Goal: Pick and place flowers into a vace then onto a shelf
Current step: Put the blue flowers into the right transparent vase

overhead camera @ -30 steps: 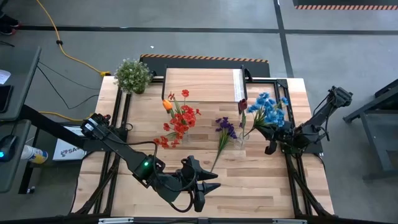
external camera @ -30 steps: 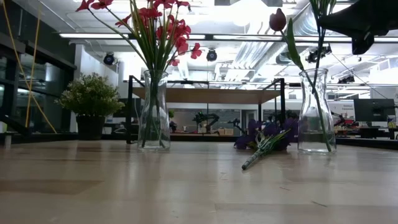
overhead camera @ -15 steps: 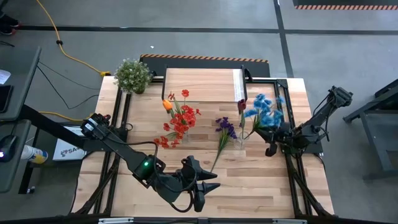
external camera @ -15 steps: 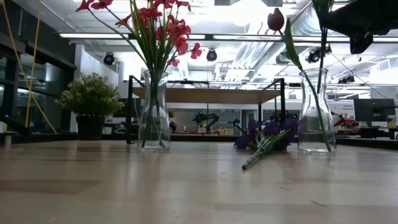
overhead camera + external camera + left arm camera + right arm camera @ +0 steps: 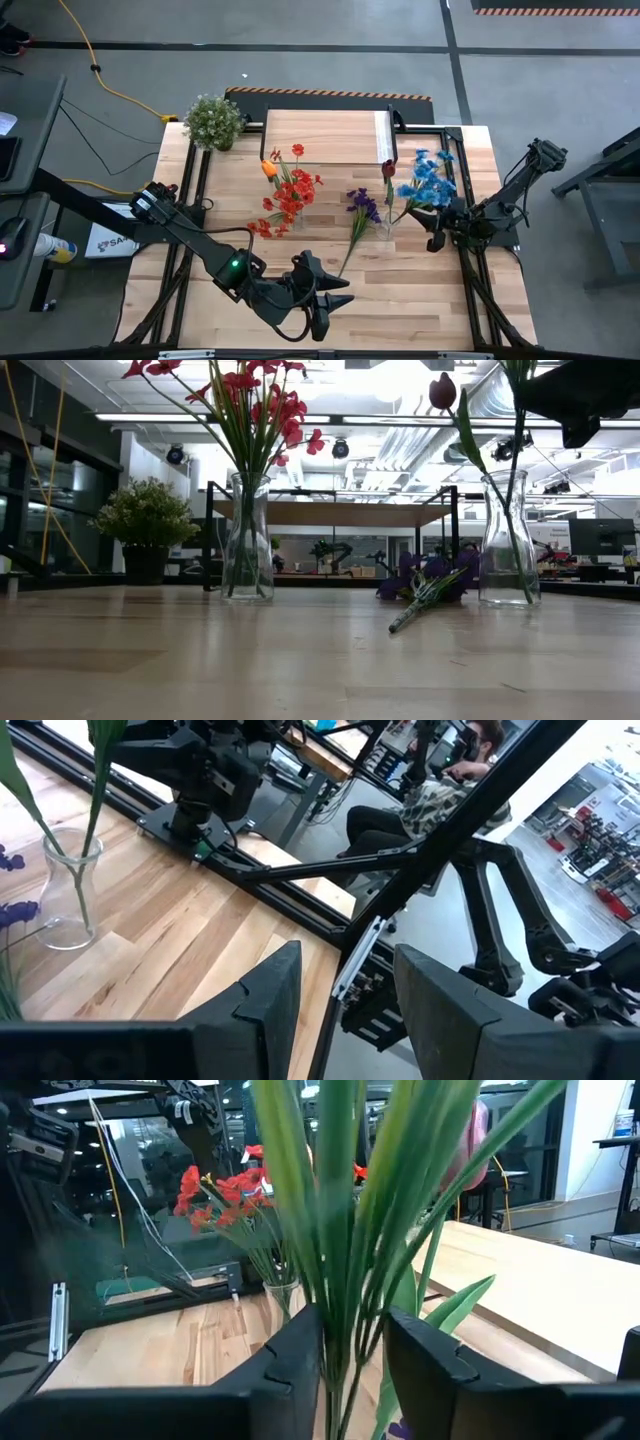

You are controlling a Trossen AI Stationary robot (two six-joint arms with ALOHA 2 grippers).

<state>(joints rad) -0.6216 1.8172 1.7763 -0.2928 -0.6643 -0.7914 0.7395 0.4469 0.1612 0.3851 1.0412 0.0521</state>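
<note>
High view: right of centre, the right tool (image 5: 437, 238) sits around the stems of the blue flowers (image 5: 428, 178), whose heads have shifted slightly over the last second above the right vase (image 5: 508, 540), where the rosebud (image 5: 388, 168) already stands. I cannot tell whether the stems are pinched or freed. They now seem lodged in the vase, so this bunch looks placed. The purple bunch (image 5: 362, 205) lies on the surface at centre, likely next. The shelf (image 5: 330, 130) is bare. The left tool (image 5: 320, 300) waits at lower centre, spread and empty
</note>
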